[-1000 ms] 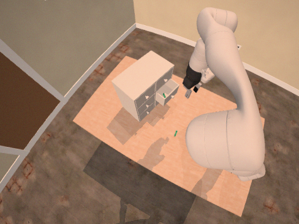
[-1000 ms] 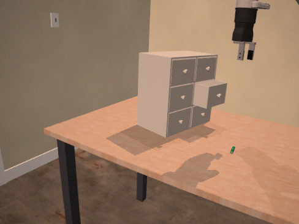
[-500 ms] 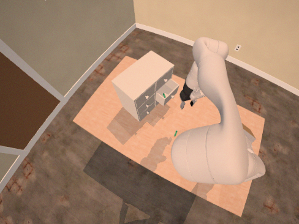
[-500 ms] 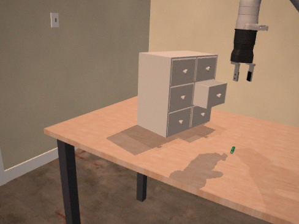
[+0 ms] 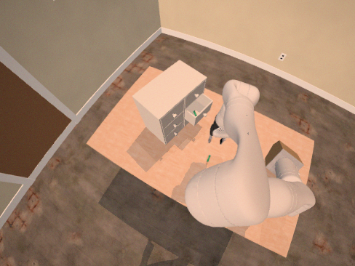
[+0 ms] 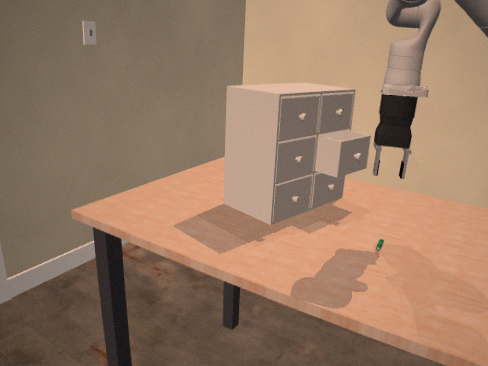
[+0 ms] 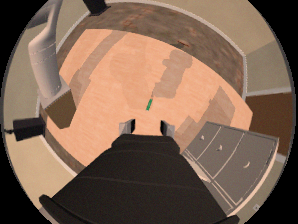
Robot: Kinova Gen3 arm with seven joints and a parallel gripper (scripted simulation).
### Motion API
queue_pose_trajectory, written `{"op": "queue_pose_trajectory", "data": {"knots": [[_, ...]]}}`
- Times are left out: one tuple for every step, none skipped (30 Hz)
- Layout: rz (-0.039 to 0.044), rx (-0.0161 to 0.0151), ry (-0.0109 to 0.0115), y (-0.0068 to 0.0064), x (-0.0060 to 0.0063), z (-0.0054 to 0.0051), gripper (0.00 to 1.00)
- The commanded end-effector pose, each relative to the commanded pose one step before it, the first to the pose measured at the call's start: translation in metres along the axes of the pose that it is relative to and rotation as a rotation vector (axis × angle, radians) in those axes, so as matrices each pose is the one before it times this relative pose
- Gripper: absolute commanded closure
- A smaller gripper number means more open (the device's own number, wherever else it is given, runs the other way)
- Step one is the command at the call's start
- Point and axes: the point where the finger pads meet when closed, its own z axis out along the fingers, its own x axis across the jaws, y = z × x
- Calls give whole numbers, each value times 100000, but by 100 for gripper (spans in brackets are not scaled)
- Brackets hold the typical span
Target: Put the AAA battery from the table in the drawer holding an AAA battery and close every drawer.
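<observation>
The small white chest (image 5: 171, 99) stands on the wooden table, with six grey drawers in two columns (image 6: 300, 150). The middle drawer of its right column (image 6: 345, 154) is pulled partly out, and a green AAA battery (image 5: 195, 113) lies inside it. A second green AAA battery (image 5: 208, 158) lies loose on the table in front of the chest; it also shows in the exterior view (image 6: 379, 244) and in the wrist view (image 7: 149, 104). My gripper (image 6: 388, 166) is open and empty. It hangs in the air just right of the open drawer, fingers pointing down, well above the table.
The other drawers of the chest are pushed in. The arm's base (image 5: 287, 163) stands at the table's right side, and its big elbow link (image 5: 229, 192) hides part of the table in the top view. The table's front edge (image 6: 280, 295) is well away from the loose battery.
</observation>
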Motion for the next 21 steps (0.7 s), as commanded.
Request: {"op": "queue_pose_trajectory", "data": {"knots": [[5502, 1781, -1719, -1732, -181, 2376, 0], [2652, -4, -5, -276, 17, 607, 0], [2447, 2, 3, -256, 14, 563, 0], [2273, 2, 2, -238, 7, 522, 0], [2125, -4, -6, -221, -3, 486, 0], [1932, 5, 6, -203, -1, 446, 0], [1806, -4, -5, -187, -11, 413, 0], [0, 0, 0, 0, 0, 0, 0], [0, 0, 0, 0, 0, 0, 0], [1633, 3, 4, -171, -8, 376, 0], [1498, 0, 0, -156, -12, 344, 0], [1377, -7, -7, -141, -17, 313, 0], [1206, 7, 8, -127, -8, 280, 0], [1096, 0, 0, -114, -13, 252, 0], [985, -5, -5, -100, -16, 224, 0], [853, 0, 0, -88, -12, 196, 0], [729, 5, 4, -77, -8, 169, 0], [629, 2, 1, -65, -9, 145, 0], [532, 0, 0, -55, -9, 122, 0], [440, -1, -1, -45, -8, 100, 0], [353, -2, -2, -36, -7, 80, 0]]}}
